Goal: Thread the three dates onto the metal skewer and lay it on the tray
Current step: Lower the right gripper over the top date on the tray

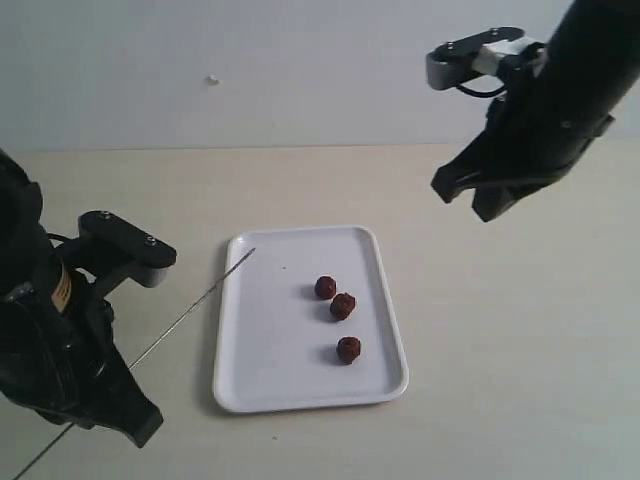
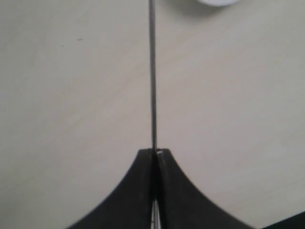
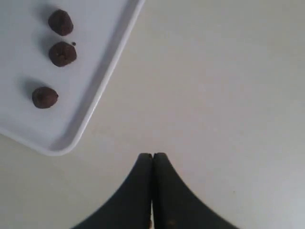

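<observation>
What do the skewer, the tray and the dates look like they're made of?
Skewer: likely metal. It is a very thin, straight grey rod with a dull sheen.
Tray: probably plastic or melamine. It is smooth and white, with a moulded rim and rounded corners, though coated metal can't be ruled out.
Dates: dried fruit with dark reddish-brown, wrinkled, matte skin.

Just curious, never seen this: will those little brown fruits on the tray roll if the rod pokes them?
Probably. The dates look roundish and lie loose on the smooth tray, so a sideways poke from the skewer may scoot them. Their wrinkled skin might add slight grip; they look light.
</observation>
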You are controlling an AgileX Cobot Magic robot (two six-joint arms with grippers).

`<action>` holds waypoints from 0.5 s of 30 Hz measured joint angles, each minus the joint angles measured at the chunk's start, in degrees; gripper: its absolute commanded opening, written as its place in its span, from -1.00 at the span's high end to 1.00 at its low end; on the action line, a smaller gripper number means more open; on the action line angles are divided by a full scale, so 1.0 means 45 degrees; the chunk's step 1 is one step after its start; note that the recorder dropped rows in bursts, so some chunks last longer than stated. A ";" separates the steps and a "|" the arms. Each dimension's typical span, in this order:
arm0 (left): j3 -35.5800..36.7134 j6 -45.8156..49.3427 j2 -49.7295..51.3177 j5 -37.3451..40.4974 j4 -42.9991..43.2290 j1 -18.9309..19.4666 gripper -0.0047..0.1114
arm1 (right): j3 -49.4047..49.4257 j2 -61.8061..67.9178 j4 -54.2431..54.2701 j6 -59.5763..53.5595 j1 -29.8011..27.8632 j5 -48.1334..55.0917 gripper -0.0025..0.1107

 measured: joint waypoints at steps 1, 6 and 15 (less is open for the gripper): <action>0.0060 -0.0122 0.0000 0.0000 0.0000 0.0000 0.92 | -0.0359 0.0434 0.0000 -0.0147 0.0096 0.0058 0.96; 0.0687 -0.0958 -0.0011 -0.0064 0.0050 0.0000 0.92 | -0.3152 0.2832 0.0825 -0.2355 0.0496 0.0679 0.96; 0.1288 -0.1449 -0.0011 -0.1091 0.0223 0.0000 0.92 | -0.6695 0.6491 0.2753 -0.5598 0.0521 0.2326 0.25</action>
